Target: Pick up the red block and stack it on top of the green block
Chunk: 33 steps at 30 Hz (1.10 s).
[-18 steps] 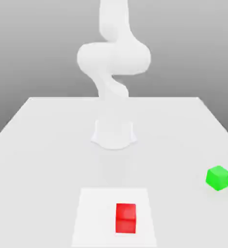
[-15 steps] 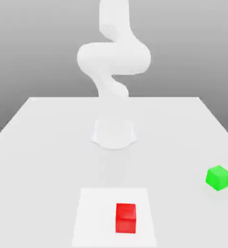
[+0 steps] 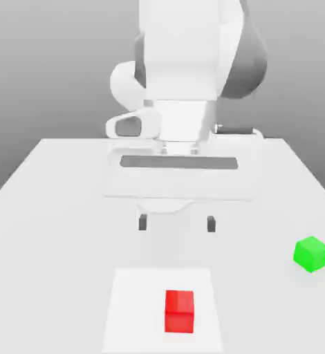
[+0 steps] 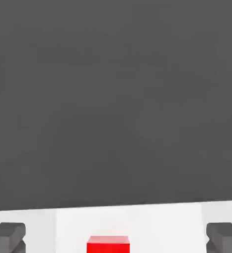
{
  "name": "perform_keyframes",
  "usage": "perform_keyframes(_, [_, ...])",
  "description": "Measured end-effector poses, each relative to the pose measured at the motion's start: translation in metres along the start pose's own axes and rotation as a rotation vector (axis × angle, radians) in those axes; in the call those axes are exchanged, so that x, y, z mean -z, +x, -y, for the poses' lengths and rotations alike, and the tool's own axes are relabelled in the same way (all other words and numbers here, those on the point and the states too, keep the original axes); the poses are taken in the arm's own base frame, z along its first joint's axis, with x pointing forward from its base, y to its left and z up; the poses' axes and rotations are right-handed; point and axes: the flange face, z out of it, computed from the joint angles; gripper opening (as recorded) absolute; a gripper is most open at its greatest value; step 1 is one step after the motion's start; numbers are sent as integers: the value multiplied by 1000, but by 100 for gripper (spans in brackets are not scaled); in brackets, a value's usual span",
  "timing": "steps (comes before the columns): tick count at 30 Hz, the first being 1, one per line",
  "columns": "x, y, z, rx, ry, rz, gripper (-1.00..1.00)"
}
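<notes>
The red block [image 3: 179,311] is a small cube resting on a paler square patch [image 3: 127,311] near the front of the white table. The green block [image 3: 311,254] sits apart from it toward the exterior view's right. My gripper [image 3: 177,223] hangs open above the table, behind the red block and a little higher, with its two dark fingertips [image 3: 143,222] spread wide and nothing between them. In the hand view the red block [image 4: 108,244] shows between the two fingertips [image 4: 7,236] of the open gripper [image 4: 116,237], still at a distance.
The white table [image 3: 48,207] stretches wide to either side of the blocks. The arm's large white hand and wrist [image 3: 182,69] rise over the table's middle and back.
The arm stood upright at the back before; now its hand hangs over the table's middle, fingers spread behind the red block. Both blocks stay where they were.
</notes>
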Motion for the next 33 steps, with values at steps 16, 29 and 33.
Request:
perform_keyframes(16, [-151, -40, -33, -7, -105, 110, -100])
perform_keyframes(29, [-58, -201, 53, 195, -85, 134, -100])
perform_keyframes(33, [-35, -310, 62, 307, -82, 137, -100])
